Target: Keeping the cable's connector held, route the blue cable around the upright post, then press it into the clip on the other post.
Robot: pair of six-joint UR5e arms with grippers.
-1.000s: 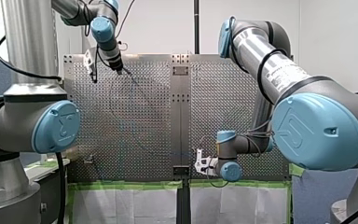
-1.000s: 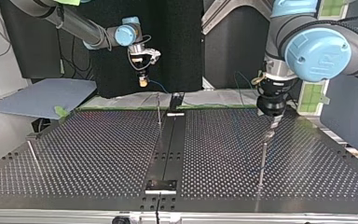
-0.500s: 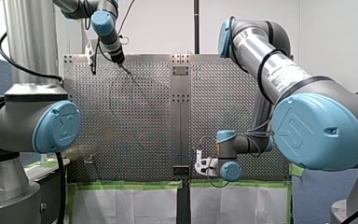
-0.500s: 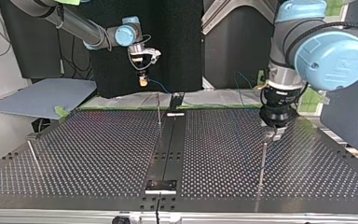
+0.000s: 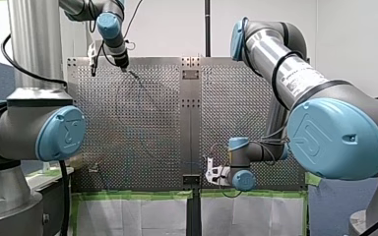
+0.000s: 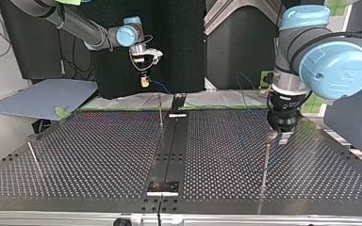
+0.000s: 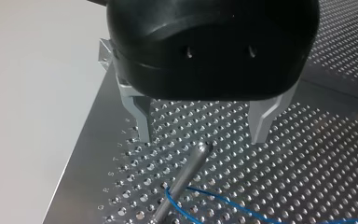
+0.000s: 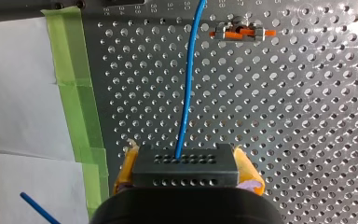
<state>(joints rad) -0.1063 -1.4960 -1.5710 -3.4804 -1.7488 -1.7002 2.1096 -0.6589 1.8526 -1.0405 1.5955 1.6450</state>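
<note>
My right gripper [image 8: 184,179] has its yellow pads shut on the black connector [image 8: 184,165]. The blue cable [image 8: 189,84] runs from it over the perforated plate, passing beside an orange and metal clip [image 8: 242,32]. In the top view my right gripper [image 6: 144,83] hangs at the far side of the table. My left gripper [image 7: 203,126] is open with nothing between its metal fingers [image 7: 142,122]. It hovers just above the tip of an upright post [image 7: 193,161], and the blue cable [image 7: 200,198] loops around that post lower down. The same post [image 6: 265,162] stands at the top view's right under my left gripper [image 6: 283,136].
A thin post [image 6: 160,112] stands near the table's centre strip [image 6: 169,155] and another post [image 6: 34,157] at the top view's left. Green tape [image 8: 79,93] lines the plate's edge over white paper. A grey board [image 6: 47,96] lies beyond the table.
My left gripper has shifted toward the top view's right and a little lower, staying open over the post's tip. My right gripper and the connector have not moved.
</note>
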